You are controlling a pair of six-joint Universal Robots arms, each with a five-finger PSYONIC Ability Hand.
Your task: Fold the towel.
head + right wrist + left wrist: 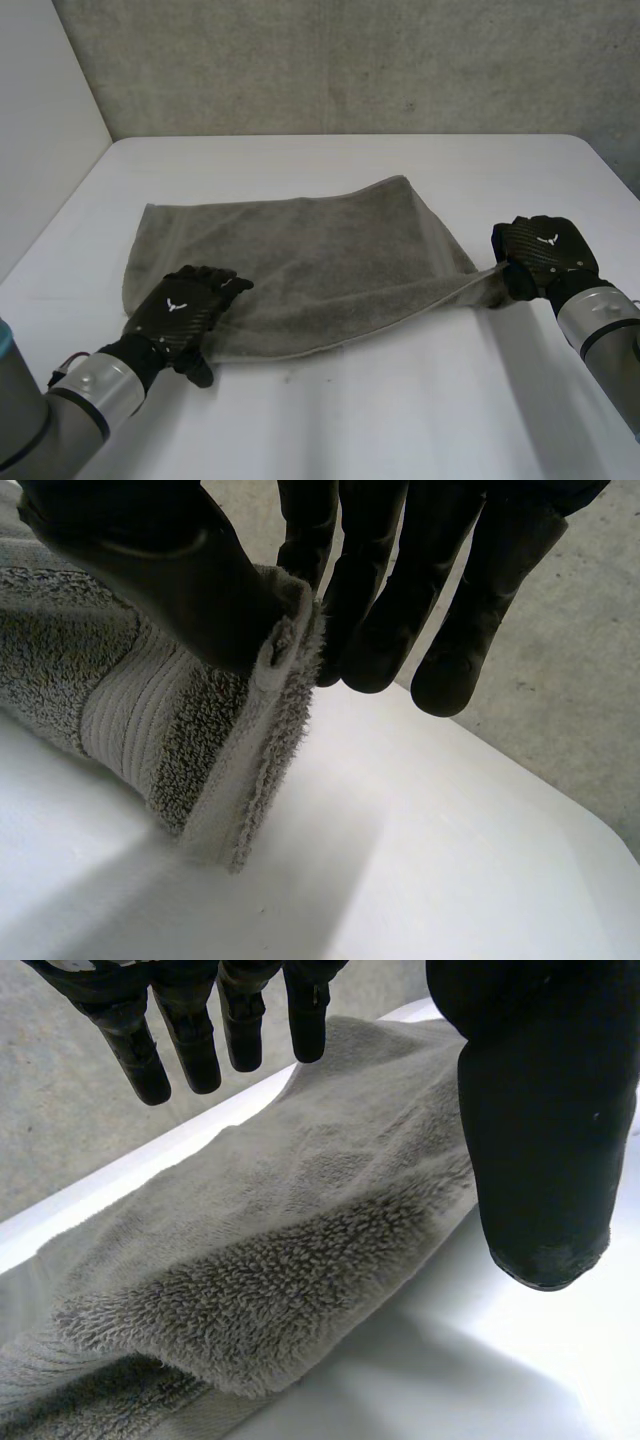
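The large grey terry-cloth towel (300,270) lies spread across the middle of the table, its right end drawn into a taut peak. There the black right hand (545,255) grasps a corner, pinching it between thumb and fingers. The pinch takes only the hem, so a quick pull could likely slip the cloth free and drop the fold crooked. The black left hand (185,310) moves just above the near left corner, fingers straight and relaxed, holding nothing. With that end unpinned, the whole towel may slide rightward instead of folding, or its layers may shift apart.

The smooth white table (400,400) probably offers little friction. Behind it stands a rough grey concrete wall (350,60), with a plain white side wall (40,150) at the left.
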